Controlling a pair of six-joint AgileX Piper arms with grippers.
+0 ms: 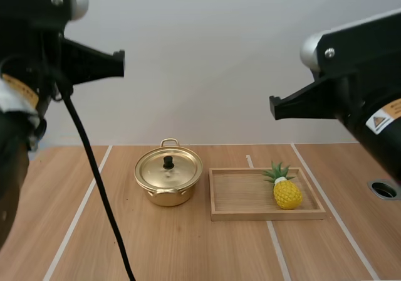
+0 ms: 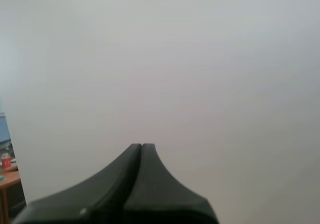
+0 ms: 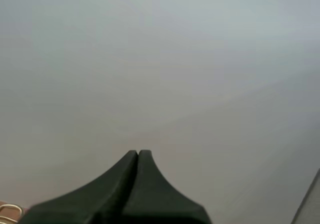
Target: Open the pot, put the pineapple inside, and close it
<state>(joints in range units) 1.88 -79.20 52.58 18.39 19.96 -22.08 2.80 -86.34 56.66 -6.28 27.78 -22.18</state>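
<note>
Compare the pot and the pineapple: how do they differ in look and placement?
The pot is round, shiny gold metal; the pineapple is textured yellow with green leaves. The pot stands directly on the table; the pineapple sits in the wooden tray beside it. The pot is clearly wider than the pineapple. Shared: both are untouched, and the pot has its lid on.

The lid [image 1: 168, 167] covers the pot [image 1: 168, 195], so its inside is hidden; the left arm [image 1: 88, 64] and the right arm [image 1: 338, 86] are cut by the high view's edges. In the right wrist view a small golden loop [image 3: 9, 211] is cut by the edge; in the high view a dark hole [image 1: 383, 189] in the table [image 1: 188, 249] is too small to identify.
</note>
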